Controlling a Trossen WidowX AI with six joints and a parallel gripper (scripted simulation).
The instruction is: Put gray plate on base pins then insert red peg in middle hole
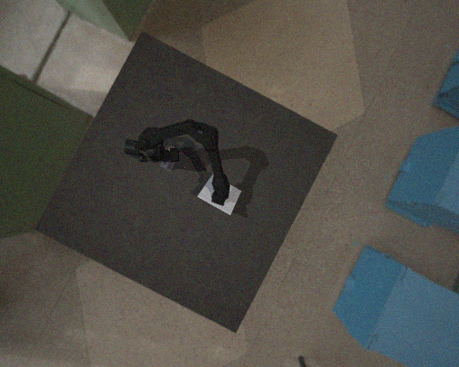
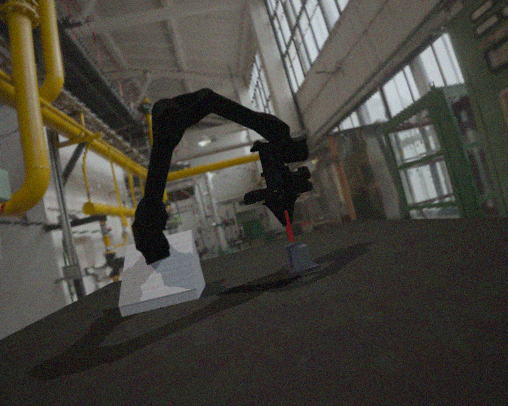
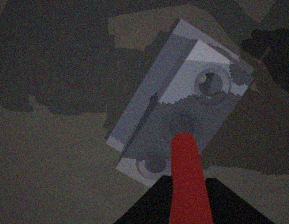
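1. Peg (image 2: 289, 231) (image 3: 186, 165): red, pointing down from the claw, slightly tilted in the exterior view. Its lower end is over the plate, at the near edge of the middle hole in the wrist view; whether it touches or enters, I cannot tell.
2. Claw (image 1: 159, 154) (image 2: 286, 220) (image 3: 187, 185): clenched on the peg, a finger on either side.
3. Plate (image 3: 210, 116): gray, lying on the base, with a round opening near each end and the middle hole between them.
4. Base (image 3: 145, 87): under the plate, on the dark table (image 1: 166, 253) (image 2: 334, 325).
5. Arm (image 1: 215, 151) (image 2: 159, 150): black, arching from the white block (image 1: 230, 208) (image 2: 159, 300).
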